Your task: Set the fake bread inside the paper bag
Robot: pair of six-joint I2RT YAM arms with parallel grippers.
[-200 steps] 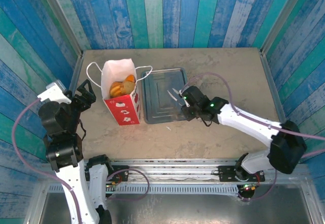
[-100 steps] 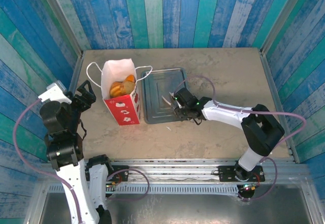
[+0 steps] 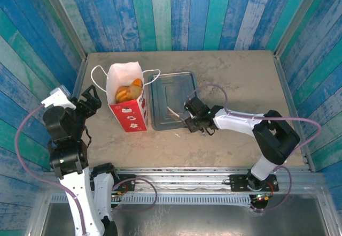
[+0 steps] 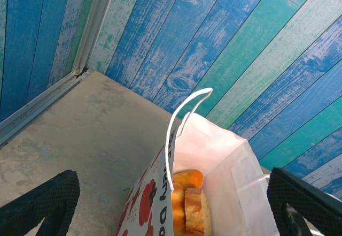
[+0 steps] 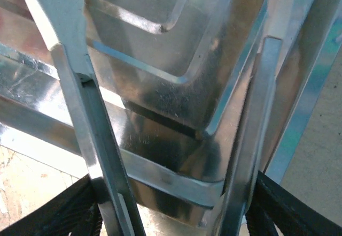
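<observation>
The paper bag (image 3: 130, 113) stands upright left of the tray, white above and red with fruit prints below. The fake bread (image 3: 130, 92) lies inside it, golden and orange pieces showing through the open top. In the left wrist view the paper bag (image 4: 224, 161) is close ahead, with the fake bread (image 4: 191, 196) at its bottom. My left gripper (image 3: 88, 96) hangs open to the left of the bag, apart from it; its black fingers (image 4: 40, 204) frame that view. My right gripper (image 3: 194, 121) is open, low over the tray's near right corner, nothing between its metal fingers (image 5: 75, 86).
A grey metal tray (image 3: 165, 89) lies right of the bag, bare inside; its ribbed floor (image 5: 176, 32) sits just under the right fingers. Blue and green plank walls enclose the table on three sides. The bag's white cord handles (image 3: 96, 78) stick out to the left and right.
My right gripper has slid from the tray's right middle toward its near right corner and sunk lower. The left arm, the bag and the tray have stayed put.
</observation>
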